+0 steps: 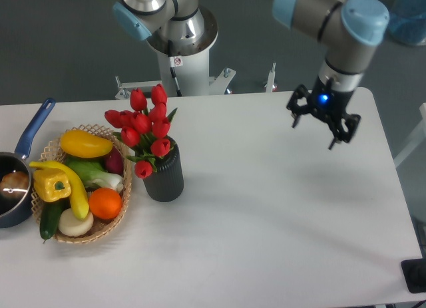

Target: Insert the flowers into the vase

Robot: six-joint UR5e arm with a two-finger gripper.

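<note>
Flowers (146, 130) stand in the vase (164, 173), stems inside, blooms leaning toward the wicker basket (117, 218) of produce just beside it. Both lie well to one side of my pincer (313, 135), on the table (279, 228). My pincer hangs above the table's far edge, fingers spread, holding nothing.

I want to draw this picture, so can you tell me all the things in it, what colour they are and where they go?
flowers: one bunch, red tulips, standing in the vase
vase: one, dark grey, left of the table's middle
basket: one, tan wicker, left of the vase, full of fruit and vegetables
pot: one, blue handle, far left edge
table: one, white
gripper: one, black with a blue light, open, above the table's far right
</note>
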